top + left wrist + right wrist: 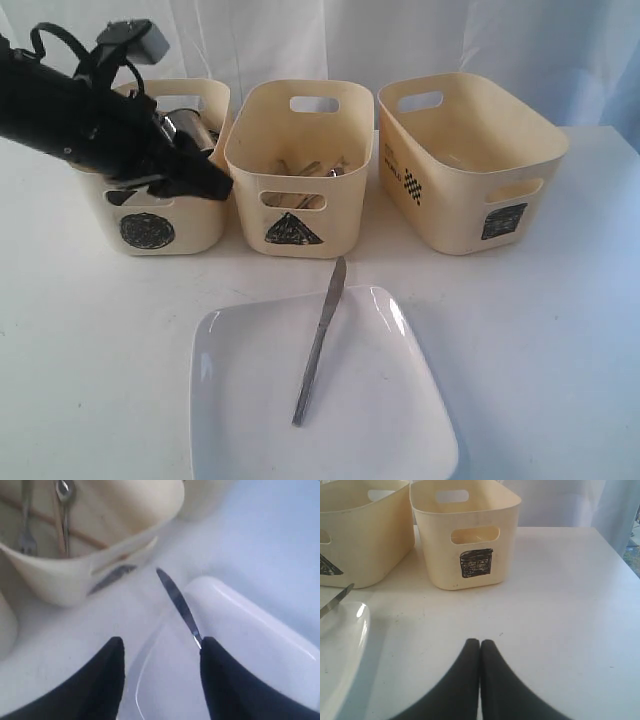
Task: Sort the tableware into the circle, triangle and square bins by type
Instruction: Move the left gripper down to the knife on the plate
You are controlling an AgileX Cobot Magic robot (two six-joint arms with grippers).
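A steel knife [320, 340] lies slanted across the far rim of the white square plate [400, 420], tip toward the triangle bin [295, 205]. My left gripper [216, 185] hovers open and empty between the circle bin [160, 215] and the triangle bin. In the left wrist view the left gripper [162, 652] stands open above the plate [260, 630], with the knife [176, 602] just ahead. A fork [27, 537], spoon [64, 492] and chopsticks [80, 535] lie in the triangle bin [65, 582]. My right gripper [480, 644] is shut and empty, low over the table before the square bin [470, 545].
Steel ware [188, 128] shows in the circle bin behind my left arm. The square bin [470, 170] stands at the right. The plate [340, 645] and knife tip [335, 602] lie beside my right gripper. The table's right edge [620, 555] runs near the square bin.
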